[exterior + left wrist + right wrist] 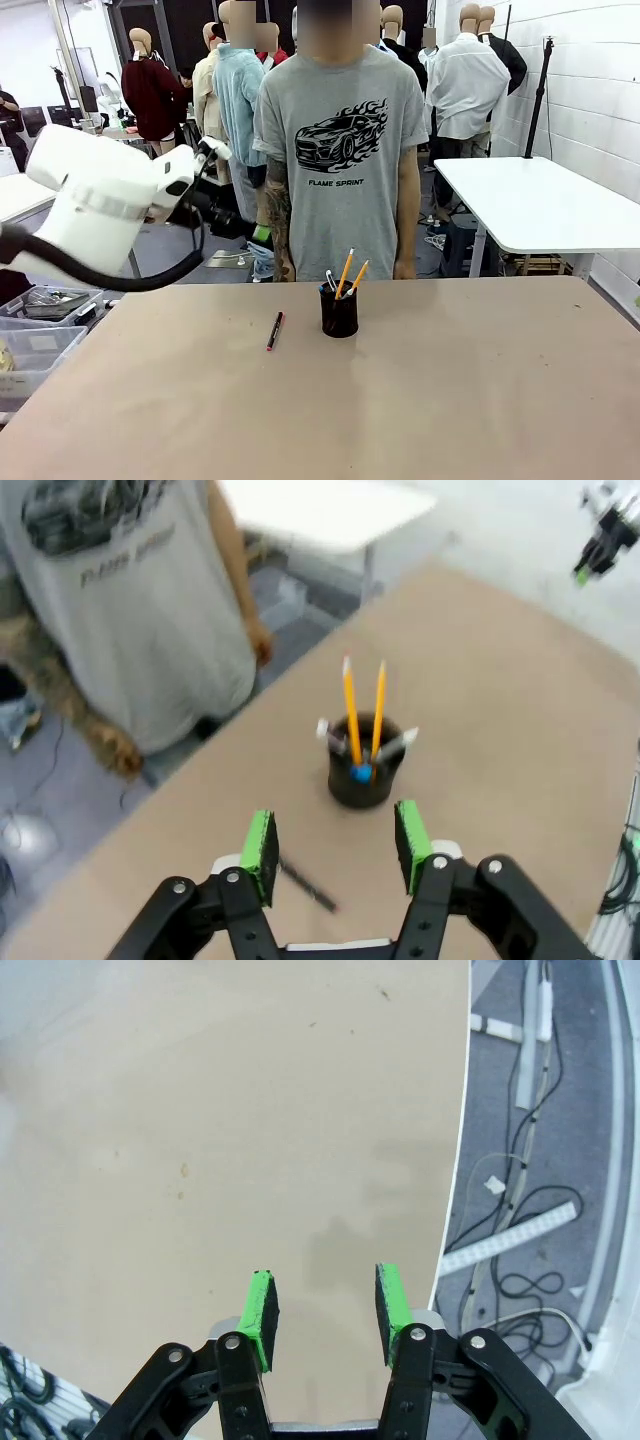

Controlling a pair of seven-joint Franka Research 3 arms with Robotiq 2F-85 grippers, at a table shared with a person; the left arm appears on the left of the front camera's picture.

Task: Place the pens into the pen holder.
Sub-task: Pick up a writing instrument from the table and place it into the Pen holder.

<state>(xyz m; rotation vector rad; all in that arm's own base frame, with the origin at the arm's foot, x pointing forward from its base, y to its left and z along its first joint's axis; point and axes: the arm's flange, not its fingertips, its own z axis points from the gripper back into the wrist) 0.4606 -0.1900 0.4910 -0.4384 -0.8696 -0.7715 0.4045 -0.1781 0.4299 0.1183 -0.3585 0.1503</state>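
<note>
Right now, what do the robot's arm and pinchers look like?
The left arm is white and rounded, with a black cable looping under it. The left gripper and right gripper are black and jointed, each with two bright green pads.

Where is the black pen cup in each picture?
Front view: pen holder stands mid-table, before the person.
Left wrist view: centre, just beyond the open left tool.
Right wrist view: holder out of view, tan table under the right tool.
Shared landmark: that table.

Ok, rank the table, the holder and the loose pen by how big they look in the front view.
1. table
2. holder
3. pen, roughly as long as the holder is tall, but far thinner
</note>
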